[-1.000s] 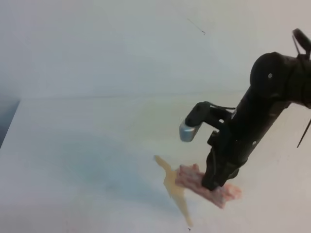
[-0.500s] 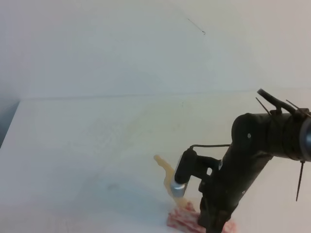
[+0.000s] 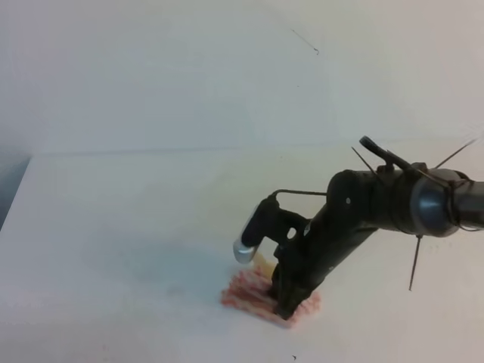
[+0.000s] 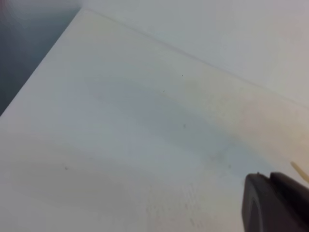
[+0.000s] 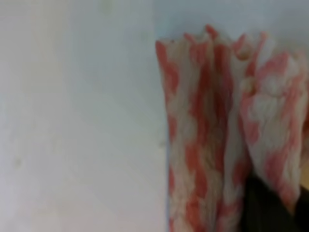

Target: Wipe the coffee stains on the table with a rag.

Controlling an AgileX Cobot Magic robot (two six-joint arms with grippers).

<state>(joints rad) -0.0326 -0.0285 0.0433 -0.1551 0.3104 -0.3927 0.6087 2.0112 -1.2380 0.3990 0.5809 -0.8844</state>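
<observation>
Item: your right pincer (image 3: 291,306), lower centre-right of the exterior high frame, pressed down onto the rag (image 3: 253,295) and clamped on it; the black arm slants in from the right edge.

Item: the rag, pink-and-white striped, bunched, lying flat on the desk (image 3: 113,227) at lower centre. In the right wrist frame the rag (image 5: 217,130) fills the right half in vertical folds, and a dark fingertip (image 5: 265,208) pinches its lower right corner (the second finger is partly in frame at the lower right edge).

Item: the coffee stains (image 3: 262,261), only a small tan sliver visible just above the rag and below the silver-capped camera housing (image 3: 246,248); the rest lies under cloth and arm. A thin tan streak (image 4: 300,170) also shows at the right edge of the left wrist frame.

Item: the desk, white and smooth, faint yellowish smudges toward its far edge.

Item: your left pincer: only a dark blurred block (image 4: 275,203) at lower right of the left wrist frame; you cannot tell whether its jaws are apart or together.
</observation>
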